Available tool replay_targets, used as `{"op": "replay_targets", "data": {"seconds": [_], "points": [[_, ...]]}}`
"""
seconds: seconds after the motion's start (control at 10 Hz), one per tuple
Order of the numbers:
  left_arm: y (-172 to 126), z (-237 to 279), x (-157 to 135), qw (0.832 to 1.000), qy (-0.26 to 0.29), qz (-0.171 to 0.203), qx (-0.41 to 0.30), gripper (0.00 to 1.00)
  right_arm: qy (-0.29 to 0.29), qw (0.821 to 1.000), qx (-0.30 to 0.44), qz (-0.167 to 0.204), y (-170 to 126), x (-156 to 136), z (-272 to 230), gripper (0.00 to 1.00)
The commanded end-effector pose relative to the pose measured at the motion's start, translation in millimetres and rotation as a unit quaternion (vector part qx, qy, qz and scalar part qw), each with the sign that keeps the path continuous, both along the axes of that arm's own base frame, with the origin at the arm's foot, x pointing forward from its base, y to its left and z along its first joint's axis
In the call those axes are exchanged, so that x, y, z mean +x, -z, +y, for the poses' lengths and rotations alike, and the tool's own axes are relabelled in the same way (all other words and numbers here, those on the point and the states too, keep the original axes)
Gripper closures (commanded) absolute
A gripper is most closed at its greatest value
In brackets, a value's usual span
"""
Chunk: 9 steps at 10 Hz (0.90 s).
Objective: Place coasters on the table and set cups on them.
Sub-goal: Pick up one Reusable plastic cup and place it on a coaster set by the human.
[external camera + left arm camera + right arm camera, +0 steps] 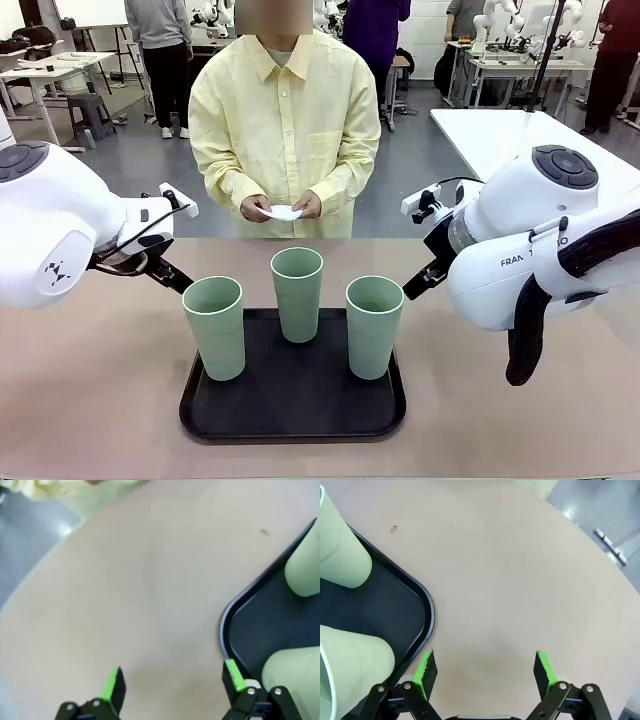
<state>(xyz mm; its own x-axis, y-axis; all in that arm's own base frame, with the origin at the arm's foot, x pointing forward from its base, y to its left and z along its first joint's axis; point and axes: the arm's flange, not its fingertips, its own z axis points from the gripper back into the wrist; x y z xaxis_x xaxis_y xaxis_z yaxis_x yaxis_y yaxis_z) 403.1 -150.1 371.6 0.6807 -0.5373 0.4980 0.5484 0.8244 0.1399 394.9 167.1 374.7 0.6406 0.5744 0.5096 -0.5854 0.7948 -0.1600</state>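
three tall mint-green plastic cups (297, 292) stand on a black tray (290, 405), centre. far side, a person (285, 120) holds white lacy paper coasters (284, 212). my left gripper (172, 680) and right gripper (487, 667) hang open, empty. next, i judge: coasters onto the beige table (90, 390).

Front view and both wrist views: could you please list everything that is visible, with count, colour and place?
Tall handleless plastic cups: three, pale mint green, upright on the tray.
Rounded-corner tray: one, black, mid-table, robot's side.
Thin paper coasters: count unclear, white, in the person's hands.
Wide matte table: one, beige-brown, under the tray.
Person's hands: two, at the far edge.
Left tool: one, black with green pads, open, over table at tray's edge.
Right tool: one, same colours, open, at tray's other side.
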Motion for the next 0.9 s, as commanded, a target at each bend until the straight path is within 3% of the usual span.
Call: {"op": "replay_targets", "data": {"seconds": [0.0, 0.8], "points": [[0.0, 0.0, 0.0, 1.000, 0.000, 0.000, 0.000, 0.00, 0.000, 1.000, 0.000, 0.000, 0.1, 0.0, 0.0, 0.00], [0.0, 0.0, 0.0, 1.000, 0.000, 0.000, 0.000, 0.00, 0.000, 1.000, 0.000, 0.000, 0.1, 0.0, 0.0, 0.00]]}}
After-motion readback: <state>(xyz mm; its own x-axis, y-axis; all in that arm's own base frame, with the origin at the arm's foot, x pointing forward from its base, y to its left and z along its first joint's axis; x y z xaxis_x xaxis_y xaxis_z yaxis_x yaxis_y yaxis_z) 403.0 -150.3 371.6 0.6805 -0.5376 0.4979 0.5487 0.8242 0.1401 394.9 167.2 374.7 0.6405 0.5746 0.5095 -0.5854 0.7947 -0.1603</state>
